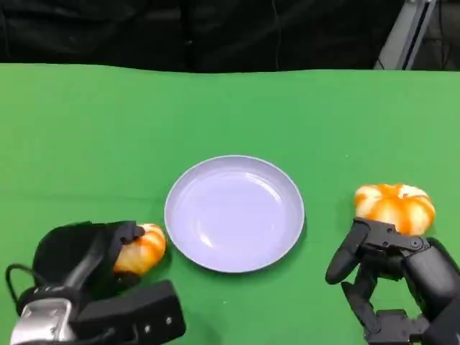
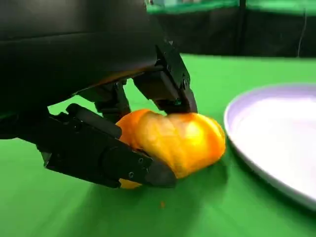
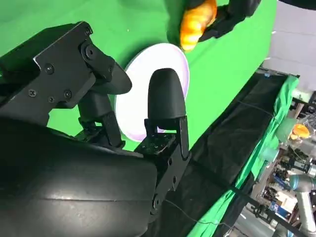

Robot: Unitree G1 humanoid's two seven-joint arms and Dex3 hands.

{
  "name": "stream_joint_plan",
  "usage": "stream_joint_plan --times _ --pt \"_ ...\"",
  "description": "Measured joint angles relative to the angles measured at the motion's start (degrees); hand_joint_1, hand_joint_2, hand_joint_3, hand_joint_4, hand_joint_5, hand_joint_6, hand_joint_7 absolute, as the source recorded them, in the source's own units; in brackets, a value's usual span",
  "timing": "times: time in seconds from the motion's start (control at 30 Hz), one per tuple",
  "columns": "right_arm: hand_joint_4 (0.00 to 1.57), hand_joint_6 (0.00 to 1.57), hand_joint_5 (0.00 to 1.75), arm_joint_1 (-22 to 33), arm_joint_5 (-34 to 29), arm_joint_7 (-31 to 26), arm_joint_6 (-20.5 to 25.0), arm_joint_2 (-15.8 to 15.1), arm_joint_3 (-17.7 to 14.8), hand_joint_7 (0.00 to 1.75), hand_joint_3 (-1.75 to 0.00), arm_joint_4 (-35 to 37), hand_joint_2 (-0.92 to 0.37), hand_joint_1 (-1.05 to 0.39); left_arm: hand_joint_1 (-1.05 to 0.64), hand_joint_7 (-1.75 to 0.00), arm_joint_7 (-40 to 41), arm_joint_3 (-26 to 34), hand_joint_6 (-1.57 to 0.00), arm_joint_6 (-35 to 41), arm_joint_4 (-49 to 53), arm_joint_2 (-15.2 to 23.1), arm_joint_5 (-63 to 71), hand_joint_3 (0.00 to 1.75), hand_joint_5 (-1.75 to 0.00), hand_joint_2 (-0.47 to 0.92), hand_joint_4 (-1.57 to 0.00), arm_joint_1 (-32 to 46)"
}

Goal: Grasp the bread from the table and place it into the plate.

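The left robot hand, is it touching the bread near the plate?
Touching. In the left wrist view the left robot hand has its fingers wrapped against the bread.

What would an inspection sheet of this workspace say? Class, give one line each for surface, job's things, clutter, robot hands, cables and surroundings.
Surface: green cloth over the table, smooth.
Job's things: lilac plate at centre, nothing in it; left bread beside its left rim, on the cloth; right bread to its right.
Clutter: nothing seen.
Robot hands: left robot hand grips the left bread, fingers around it; right robot hand hovers nearly closed just short of the right bread.
Cables: black cable looped at the left wrist.
Surroundings: black drape behind the table; cluttered shelves in the right wrist view.
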Motion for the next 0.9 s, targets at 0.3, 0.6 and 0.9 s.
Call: stream_joint_plan --times 0.3,0.6,0.9 --pt "0.77 0.7 1.61 -0.1 0.0 -0.2 0.8 0.0 0.0 1.39 -1.19 -0.5 -0.44 0.07 -0.19 -1.74 9.4 2.4 -0.67 -0.6 -5.4 0.3 -1.1 1.01 -1.75 0.52 -0.87 2.2" --pt "0.76 0.7 1.61 0.1 0.0 -0.2 0.7 0.0 0.0 1.39 -1.18 -0.6 -0.44 0.05 -0.14 -1.58 9.1 3.6 -0.77 -4.7 -12.6 -0.8 -7.5 1.25 -1.75 0.36 -0.89 1.9" --pt "0.75 0.7 1.63 0.2 0.0 -0.3 1.0 0.0 0.3 1.39 -1.18 -0.8 -0.43 0.06 -0.17 -1.6 8.1 -0.8 -0.75 -7.9 -8.9 -3.1 -7.2 1.33 -1.75 0.32 -0.88 -6.5"
